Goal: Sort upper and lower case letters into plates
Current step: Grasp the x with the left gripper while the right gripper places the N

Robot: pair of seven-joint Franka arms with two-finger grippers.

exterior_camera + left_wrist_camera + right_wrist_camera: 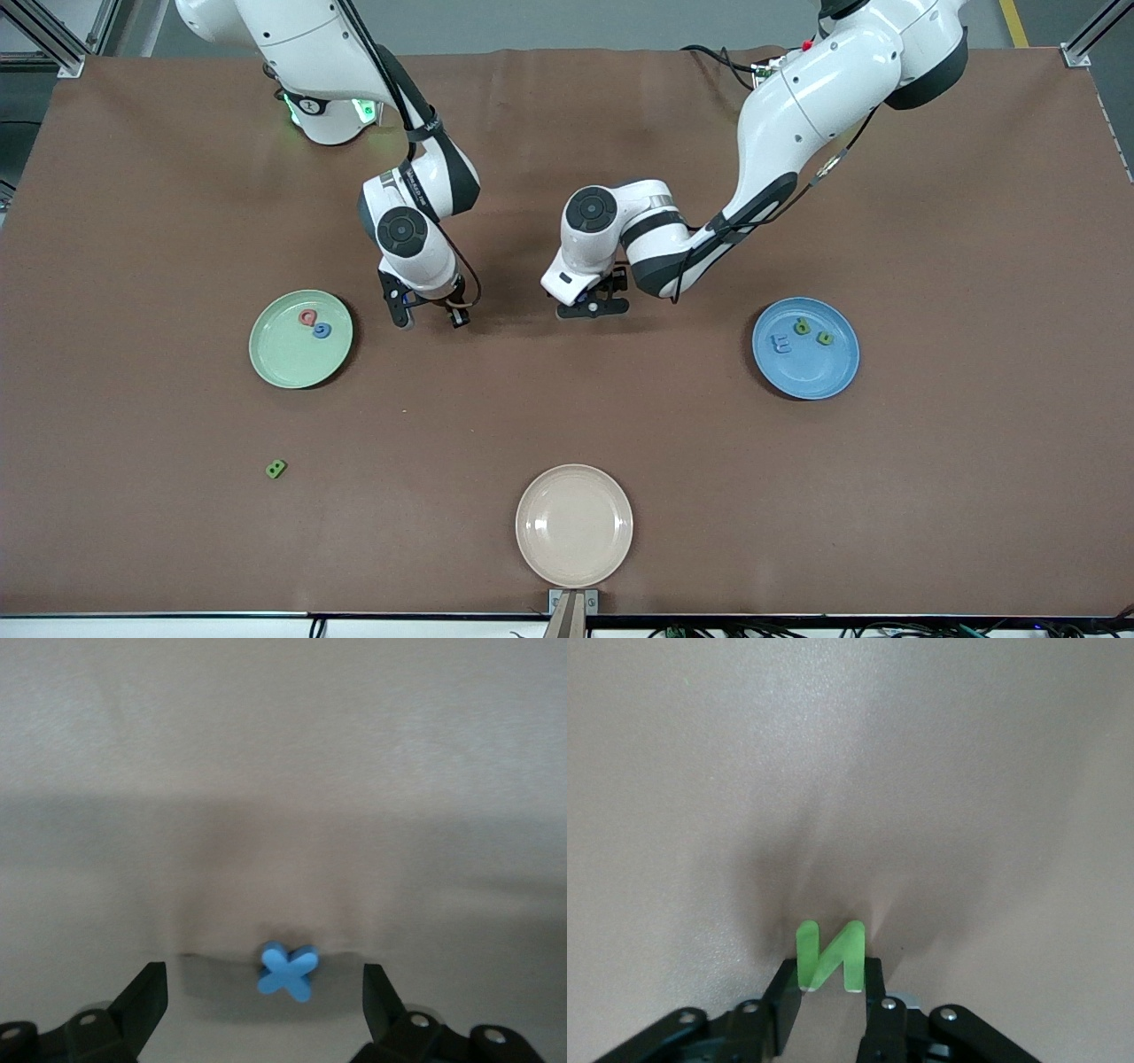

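Front view: nearest the camera, a green letter block (276,469) lies loose, well apart from both grippers. The green plate (300,339) beside the right gripper (429,315) holds 2 letters; the blue plate (805,347) holds 3.

The right gripper is clamped on a green N (830,956), and the left gripper (264,992) is spread around a blue x (287,971) on the table, so I judge 3 letters remain.

Bare brown table (567,399) lies open between the green plate (300,339), blue plate (805,348) and cream plate (574,525). Only 1 small green letter (276,469) sits loose there, nearer the camera than the green plate.
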